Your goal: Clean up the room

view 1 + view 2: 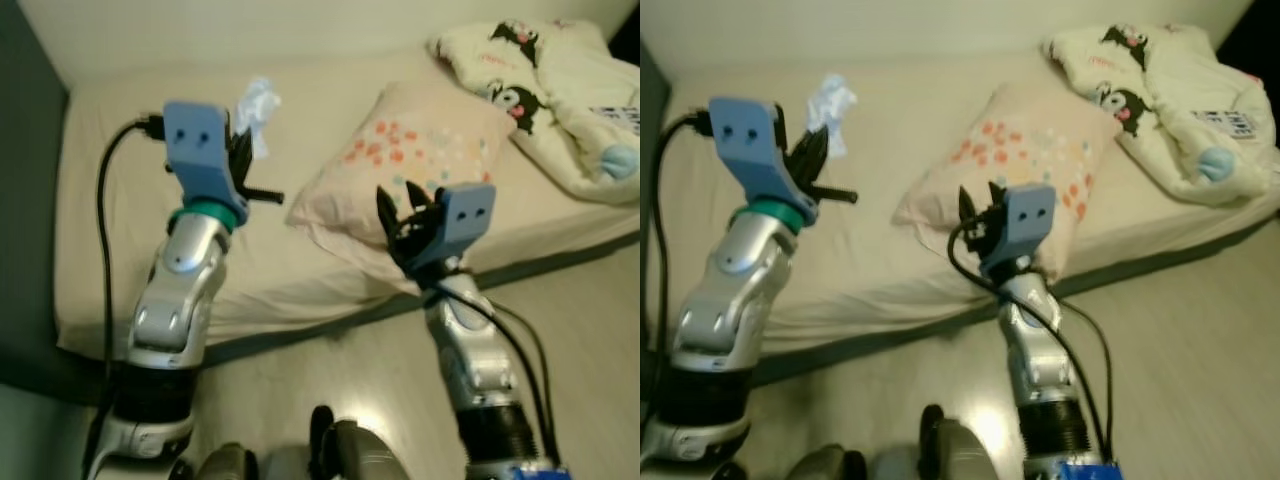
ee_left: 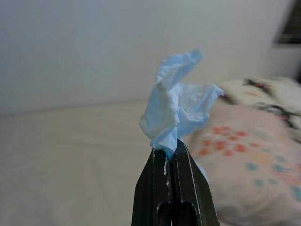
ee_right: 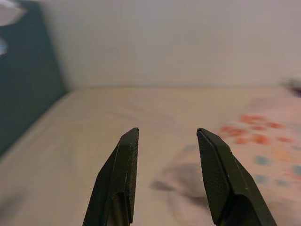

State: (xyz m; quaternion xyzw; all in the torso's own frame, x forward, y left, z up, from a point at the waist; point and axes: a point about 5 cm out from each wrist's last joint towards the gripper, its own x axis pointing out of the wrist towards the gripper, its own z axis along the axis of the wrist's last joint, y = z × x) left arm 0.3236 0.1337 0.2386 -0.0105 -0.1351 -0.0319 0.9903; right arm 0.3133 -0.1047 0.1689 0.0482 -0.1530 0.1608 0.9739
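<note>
left wrist view: left end effector (image 2: pixel 171 153) pinches crumpled tissue (image 2: pixel 175 113); right end effector (image 3: pixel 168 134) spread.

A bedroom — bed (image 1: pixel 150 260), pillow (image 1: pixel 400 170), cartoon-print blanket (image 1: pixel 560 90).

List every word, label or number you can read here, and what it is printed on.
None can be read.
The blanket carries small print near its cartoon figures and a dark striped patch at its right edge, all too blurred to read.
The pillow bears only coloured dots.
The tissue is blank.
</note>
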